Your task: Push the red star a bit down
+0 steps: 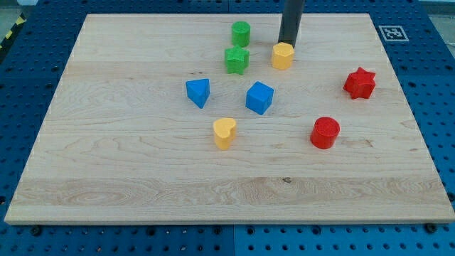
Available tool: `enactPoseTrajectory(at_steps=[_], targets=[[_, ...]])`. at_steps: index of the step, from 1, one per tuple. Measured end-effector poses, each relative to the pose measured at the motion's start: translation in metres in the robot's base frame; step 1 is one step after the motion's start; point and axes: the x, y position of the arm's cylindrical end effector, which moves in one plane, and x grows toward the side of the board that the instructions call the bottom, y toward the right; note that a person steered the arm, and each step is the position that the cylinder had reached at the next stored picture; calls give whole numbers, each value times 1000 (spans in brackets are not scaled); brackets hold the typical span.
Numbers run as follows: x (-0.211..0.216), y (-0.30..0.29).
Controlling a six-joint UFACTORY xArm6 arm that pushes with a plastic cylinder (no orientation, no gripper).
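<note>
- Going from the left edge of the wooden board (106, 178), the first piece I meet is the blue triangle block (198, 92), with the yellow heart block (225, 132) just below and to its right.
- Near the top edge sit the green cylinder (241, 33) and, close under it, the green star (237, 60); the blue cube (259, 97) lies in the middle.
- My tip (287, 44) is at the top edge, right behind the yellow hexagon block (283, 55), touching it or nearly so. There is no hand here to open or close, just the bare rod.
- The red cylinder (325, 132) sits toward the right, below the target.
- The red star (360, 82) lies near the right edge, well apart from my tip.
- Risks as I judge them: heading straight across could drag the yellow hexagon block along; I need to get above the star first. An off-centre push may spin the star sideways toward the right edge, and too long a push could crowd it near the red cylinder.
</note>
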Motion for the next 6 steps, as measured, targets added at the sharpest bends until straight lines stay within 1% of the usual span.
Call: enactPoseTrajectory(at_steps=[1,2,3,4,5,6], targets=[[9,-5],[31,-5],[37,-5],[37,34],[46,85],[58,115]])
